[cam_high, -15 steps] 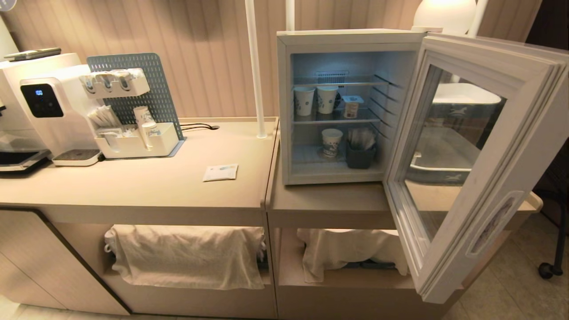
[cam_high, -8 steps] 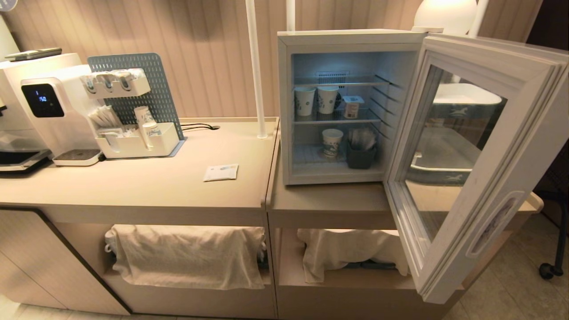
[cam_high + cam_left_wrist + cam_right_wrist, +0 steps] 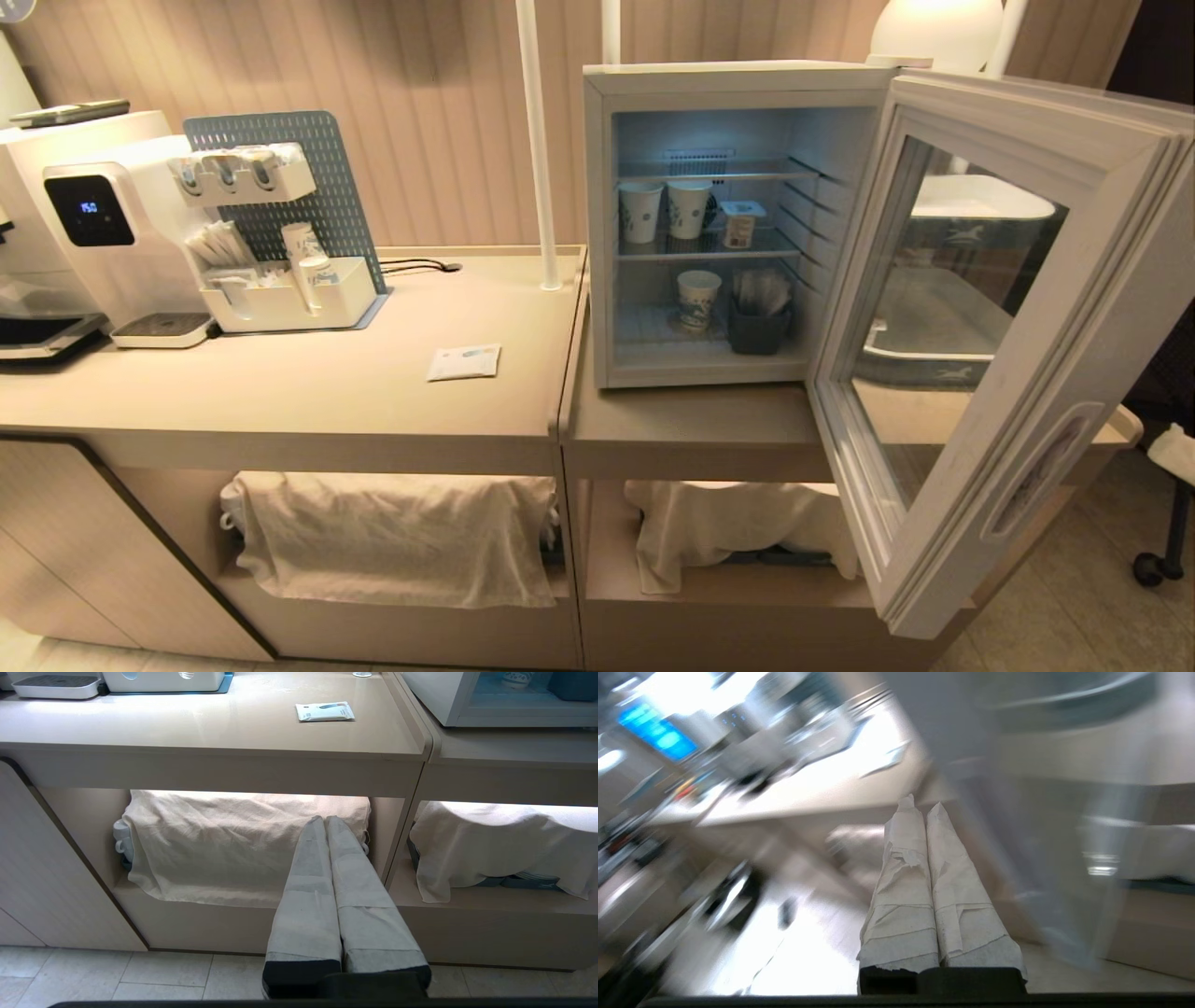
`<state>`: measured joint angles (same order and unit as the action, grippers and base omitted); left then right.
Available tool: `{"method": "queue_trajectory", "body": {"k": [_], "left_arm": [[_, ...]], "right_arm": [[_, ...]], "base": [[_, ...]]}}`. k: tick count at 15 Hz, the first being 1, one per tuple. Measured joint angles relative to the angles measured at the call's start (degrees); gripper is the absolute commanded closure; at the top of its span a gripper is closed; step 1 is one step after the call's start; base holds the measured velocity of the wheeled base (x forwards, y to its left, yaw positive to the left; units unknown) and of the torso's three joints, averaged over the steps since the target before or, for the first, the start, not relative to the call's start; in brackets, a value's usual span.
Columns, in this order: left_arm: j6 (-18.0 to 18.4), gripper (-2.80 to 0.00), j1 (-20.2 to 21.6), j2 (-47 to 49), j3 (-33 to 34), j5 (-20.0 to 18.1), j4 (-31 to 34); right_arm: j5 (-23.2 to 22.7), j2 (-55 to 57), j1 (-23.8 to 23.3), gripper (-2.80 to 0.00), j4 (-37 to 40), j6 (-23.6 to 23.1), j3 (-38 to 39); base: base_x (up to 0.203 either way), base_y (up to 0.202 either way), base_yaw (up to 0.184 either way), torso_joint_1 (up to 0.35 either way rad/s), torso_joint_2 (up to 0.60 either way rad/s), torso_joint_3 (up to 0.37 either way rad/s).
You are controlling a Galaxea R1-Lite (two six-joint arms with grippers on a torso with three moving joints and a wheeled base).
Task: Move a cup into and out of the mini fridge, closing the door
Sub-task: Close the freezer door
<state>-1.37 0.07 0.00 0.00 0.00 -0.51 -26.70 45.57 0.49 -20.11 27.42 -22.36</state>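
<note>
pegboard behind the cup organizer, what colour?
Grey-blue pegboard, dotted with small holes; behind the white organizer. Clearest in the head view.

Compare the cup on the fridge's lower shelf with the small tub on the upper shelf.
The cup stands on the lower shelf, next to a dark holder; the tub stands on the upper shelf, right of two more cups. The cup is taller, open-topped and tapered; the tub is squatter and has a flat lid. The cup bears a dark printed pattern; the tub's label is too small to read. Both are white, upright, inside the open fridge.
</note>
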Motion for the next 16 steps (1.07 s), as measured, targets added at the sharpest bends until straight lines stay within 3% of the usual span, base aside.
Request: {"method": "queue_trajectory", "body": {"k": [3, 4, 6, 12, 14, 16], "left_arm": [[-0.01, 0.00, 0.00, 0.00, 0.00, 0.00, 0.00], [-0.01, 0.00, 0.00, 0.00, 0.00, 0.00, 0.00], [-0.01, 0.00, 0.00, 0.00, 0.00, 0.00, 0.00], [-0.17, 0.00, 0.00, 0.00, 0.00, 0.00, 0.00], [-0.17, 0.00, 0.00, 0.00, 0.00, -0.02, 0.00], [-0.18, 0.00, 0.00, 0.00, 0.00, 0.00, 0.02]], "right_arm": [[-18.21, 2.49, -0.09, 0.00, -3.55, 0.54, 0.73], [-22.31, 3.55, -0.02, 0.00, -3.80, 0.52, 0.70], [-24.65, 5.96, 0.00, 0.00, -5.62, 0.54, 0.24], [-21.27, -0.52, -0.42, 0.00, -4.22, 3.04, 2.23], [-13.31, -5.15, -1.16, 0.00, 1.05, 4.11, 0.76], [-1.95, -7.48, -1.72, 0.00, 5.25, 7.85, -2.56]], "base": [[0.000, 0.000, 0.000, 0.000, 0.00, 0.000], [0.000, 0.000, 0.000, 0.000, 0.00, 0.000], [0.000, 0.000, 0.000, 0.000, 0.00, 0.000], [0.000, 0.000, 0.000, 0.000, 0.00, 0.000], [0.000, 0.000, 0.000, 0.000, 0.00, 0.000], [0.000, 0.000, 0.000, 0.000, 0.00, 0.000]]}}
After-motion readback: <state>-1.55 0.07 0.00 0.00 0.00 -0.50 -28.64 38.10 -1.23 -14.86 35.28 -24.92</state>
